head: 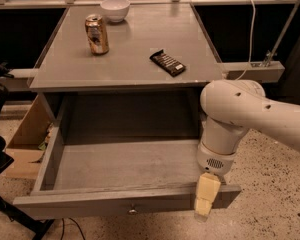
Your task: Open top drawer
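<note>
The top drawer (115, 203) stands pulled far out from under the grey table (140, 69). Its broad grey tray (125, 164) shows nothing inside. A small round metal knob (133, 210) sits at the centre of the flat front panel. My gripper (206, 198) hangs from the white arm (230, 119) at the right end of the drawer's front panel, pointing down and overlapping the panel's top edge. It is well to the right of the knob.
On the table top stand a dented can (97, 34), a white bowl (115, 9) and a dark snack bar (167, 62). A cardboard box (25, 139) sits on the floor at the left. A black stand (0, 154) is at the far left.
</note>
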